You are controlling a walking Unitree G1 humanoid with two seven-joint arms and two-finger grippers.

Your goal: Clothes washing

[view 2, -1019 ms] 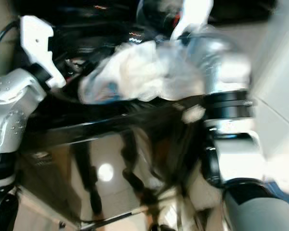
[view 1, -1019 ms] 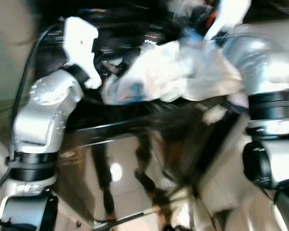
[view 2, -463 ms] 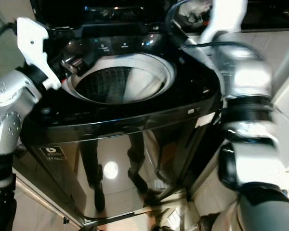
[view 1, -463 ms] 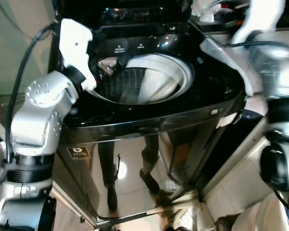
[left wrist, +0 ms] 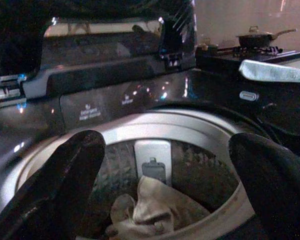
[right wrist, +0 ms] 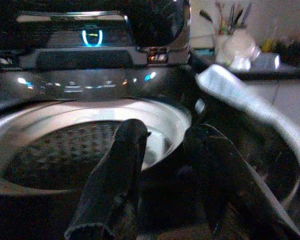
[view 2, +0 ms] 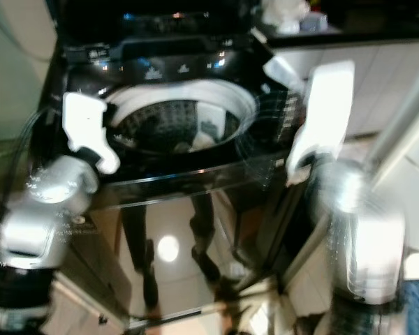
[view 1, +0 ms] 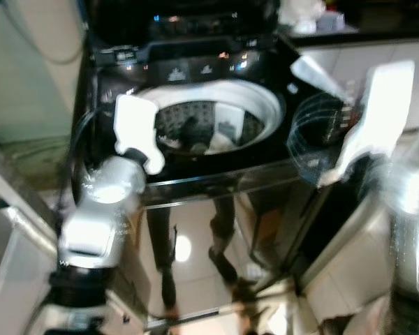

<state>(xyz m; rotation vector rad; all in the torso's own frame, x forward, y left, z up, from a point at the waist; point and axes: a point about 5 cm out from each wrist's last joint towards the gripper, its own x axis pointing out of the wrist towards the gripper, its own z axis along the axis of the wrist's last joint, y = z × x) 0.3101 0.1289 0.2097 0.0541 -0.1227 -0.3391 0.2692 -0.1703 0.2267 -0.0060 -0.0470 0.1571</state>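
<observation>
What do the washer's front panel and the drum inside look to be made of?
Washer front panel: probably glossy dark painted metal or plastic, since it mirrors the floor and a light. Drum: apparently perforated metal, with a dotted wall and dull grey sheen. The pale cloth inside looks like soft fabric.

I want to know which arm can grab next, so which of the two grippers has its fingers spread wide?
The left gripper: its two black fingers stand far apart over the washing machine drum, framing the pale cloth inside. The right gripper has a narrower gap.
</observation>
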